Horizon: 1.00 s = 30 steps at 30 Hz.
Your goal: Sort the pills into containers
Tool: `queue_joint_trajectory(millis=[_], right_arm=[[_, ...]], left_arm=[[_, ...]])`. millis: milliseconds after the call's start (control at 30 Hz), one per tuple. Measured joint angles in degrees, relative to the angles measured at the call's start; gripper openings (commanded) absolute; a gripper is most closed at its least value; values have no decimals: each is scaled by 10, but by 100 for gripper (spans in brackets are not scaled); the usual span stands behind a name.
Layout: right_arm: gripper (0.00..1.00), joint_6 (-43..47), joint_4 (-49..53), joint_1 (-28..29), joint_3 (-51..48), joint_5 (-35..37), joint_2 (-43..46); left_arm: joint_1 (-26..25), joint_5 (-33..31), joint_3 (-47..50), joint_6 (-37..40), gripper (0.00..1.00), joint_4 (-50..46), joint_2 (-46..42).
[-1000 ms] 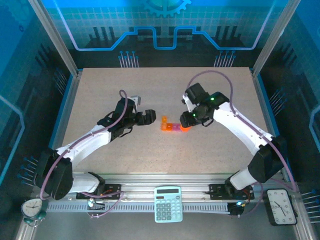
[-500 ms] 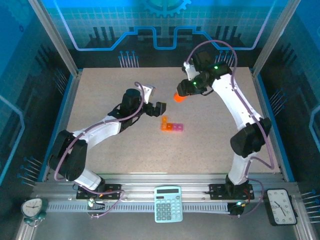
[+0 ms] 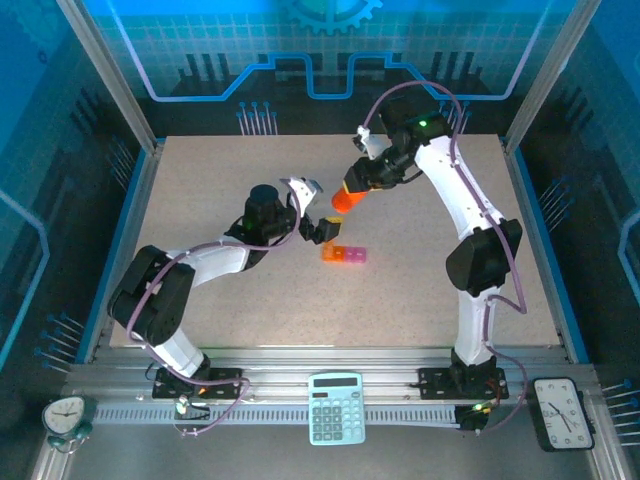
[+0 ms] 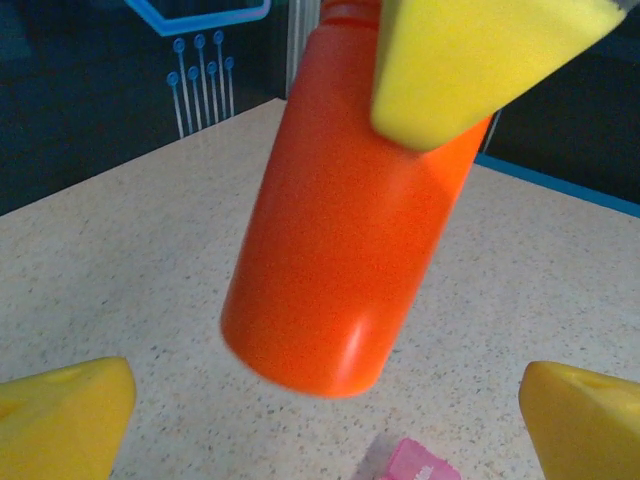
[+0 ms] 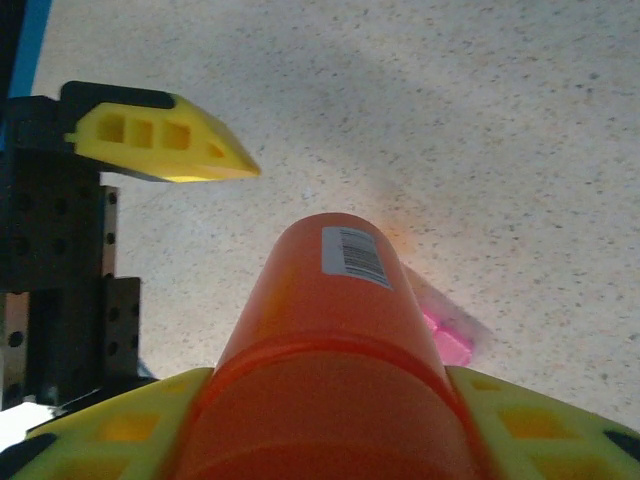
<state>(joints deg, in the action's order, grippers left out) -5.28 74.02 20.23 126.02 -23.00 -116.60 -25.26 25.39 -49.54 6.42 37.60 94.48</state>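
The containers (image 3: pixel 343 253), a short orange and pink strip, lie mid-table; a pink corner (image 4: pixel 420 463) shows in the left wrist view, and a pink compartment (image 5: pixel 446 338) peeks past the bottle in the right wrist view. My right gripper (image 3: pixel 360 183) is shut on an orange cylindrical bottle (image 3: pixel 347 199), held tilted in the air just behind the strip. The bottle (image 5: pixel 335 320) sits between my yellow fingers (image 5: pixel 535 430). My left gripper (image 3: pixel 317 211) stands open just left of the bottle (image 4: pixel 340 220), nothing between its fingertips (image 4: pixel 62 420). The pills are out of view.
A calculator (image 3: pixel 336 407) lies on the front rail, with a clock (image 3: pixel 561 409) at the front right and another (image 3: pixel 63 415) at the front left. Aluminium frame posts and blue panels enclose the table (image 3: pixel 200 180).
My right gripper lifted the orange bottle from beside the containers, up and back to the left. My left gripper moved right, close to the bottle.
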Motion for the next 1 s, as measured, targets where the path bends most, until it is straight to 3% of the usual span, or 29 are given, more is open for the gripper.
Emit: queue_joint_trajectory(millis=[267, 667, 1000], right_arm=[[39, 0, 1, 11, 0, -47, -1], [39, 0, 1, 26, 0, -75, -1], [39, 0, 5, 27, -7, -79, 0]], left_arm=[[0, 27, 2, 0, 97, 34, 4], [0, 50, 2, -1, 77, 38, 7], [5, 54, 2, -5, 68, 45, 7]])
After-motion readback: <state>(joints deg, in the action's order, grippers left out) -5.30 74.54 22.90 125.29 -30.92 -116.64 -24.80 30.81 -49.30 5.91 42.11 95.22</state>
